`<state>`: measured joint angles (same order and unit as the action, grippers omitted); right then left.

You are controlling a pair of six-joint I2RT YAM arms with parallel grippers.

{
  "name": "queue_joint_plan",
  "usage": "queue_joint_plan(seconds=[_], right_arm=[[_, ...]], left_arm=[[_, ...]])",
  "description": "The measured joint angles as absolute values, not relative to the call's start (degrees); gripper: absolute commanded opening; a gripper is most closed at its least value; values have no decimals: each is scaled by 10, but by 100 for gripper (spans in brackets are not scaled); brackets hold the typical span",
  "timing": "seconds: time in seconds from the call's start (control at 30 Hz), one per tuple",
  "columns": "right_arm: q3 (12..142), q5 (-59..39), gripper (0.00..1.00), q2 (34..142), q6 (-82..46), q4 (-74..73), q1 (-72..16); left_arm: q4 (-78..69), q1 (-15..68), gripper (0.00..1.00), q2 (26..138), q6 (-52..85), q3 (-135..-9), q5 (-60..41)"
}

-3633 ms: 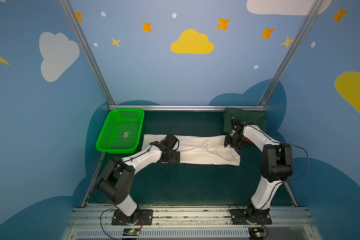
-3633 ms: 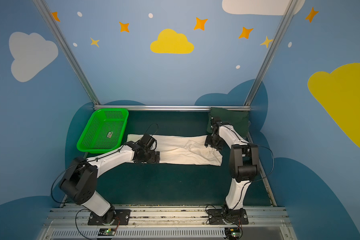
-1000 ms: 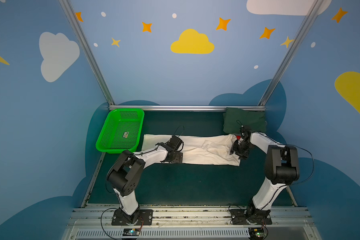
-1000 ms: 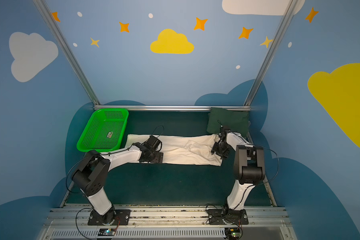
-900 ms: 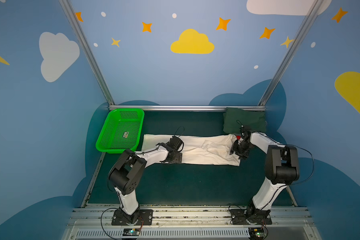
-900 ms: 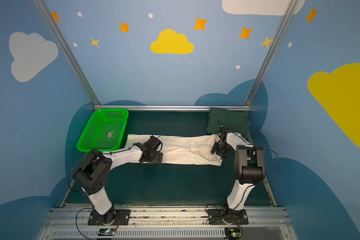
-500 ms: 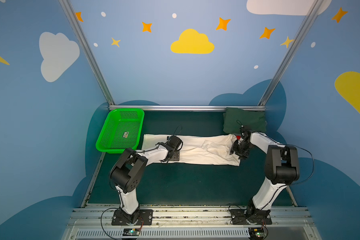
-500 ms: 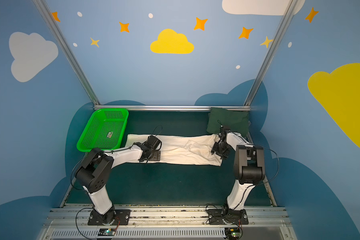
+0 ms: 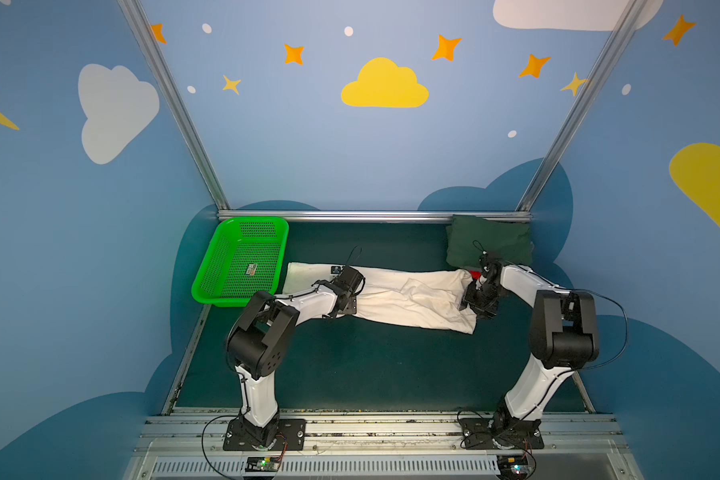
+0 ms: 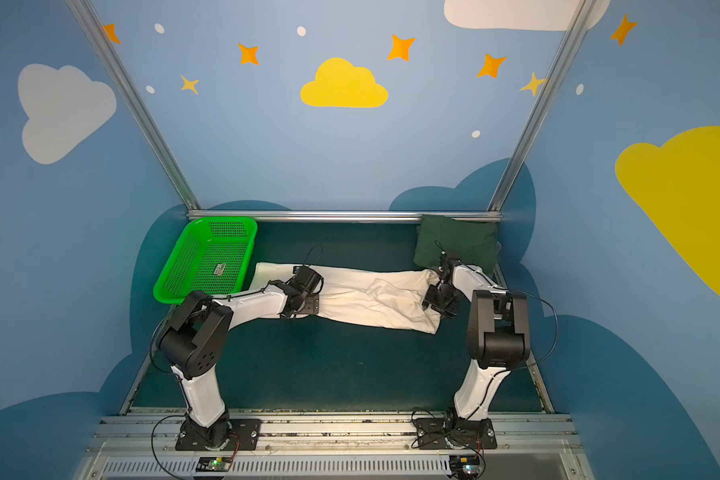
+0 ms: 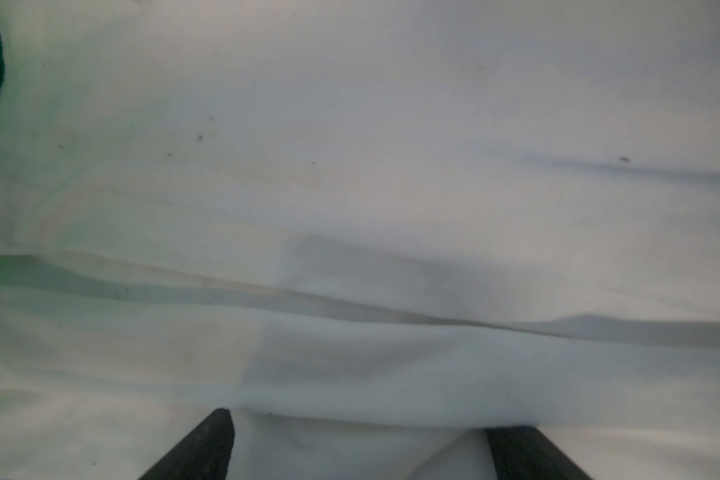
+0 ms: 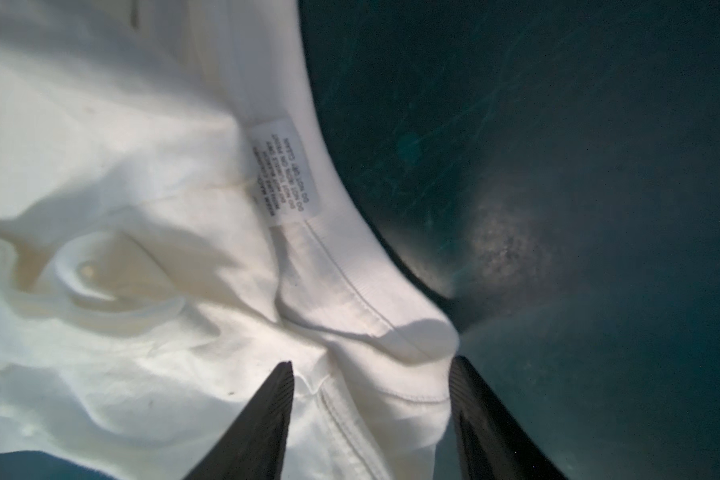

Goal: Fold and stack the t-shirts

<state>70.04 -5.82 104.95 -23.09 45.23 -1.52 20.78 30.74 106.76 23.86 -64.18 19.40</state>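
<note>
A cream-white t-shirt (image 9: 408, 297) (image 10: 375, 297) lies as a long rumpled band across the mat in both top views. My left gripper (image 9: 347, 296) (image 11: 360, 428) rests low on its left part, jaws wide open. White cloth fills the gap and a fold covers one fingertip. My right gripper (image 9: 474, 301) (image 12: 371, 363) is down at the shirt's right end, open, its fingers (image 12: 267, 415) straddling a bunched hem near the care label (image 12: 285, 170). A folded dark green t-shirt (image 9: 489, 245) (image 10: 456, 243) lies in the back right corner, with a sliver of red (image 9: 474, 274) at its front edge.
A bright green perforated basket (image 9: 217, 262) (image 10: 181, 262) stands at the back left, just beside the white shirt's left end. Metal frame rails run along the back and sides. Dark green mat (image 9: 371, 365) stretches bare in front of the shirt.
The right gripper came forward from the dark green pile down onto the white shirt's right end, and its jaws have narrowed slightly. The left elbow swung inward while the left gripper stayed on the shirt.
</note>
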Motion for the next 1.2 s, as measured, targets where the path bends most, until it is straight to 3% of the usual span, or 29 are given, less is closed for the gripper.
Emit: queue_joint_plan(seconds=[0.2, 0.27, 0.57, 0.87, 1.2], right_arm=[[701, -21, 61, 1011, -228, 471, -31], [703, -10, 62, 981, -225, 480, -49], [722, 10, 62, 933, -222, 478, -179], [737, -2, 57, 1027, -246, 440, -279], [741, -1, 52, 1093, -268, 431, -300]], left_arm=[[213, 307, 93, 1037, 242, -616, 184], [212, 307, 88, 1021, 244, -609, 178], [189, 283, 84, 997, 272, -595, 120], [180, 261, 84, 1036, 286, -600, 102], [189, 249, 84, 1067, 283, -642, 108]])
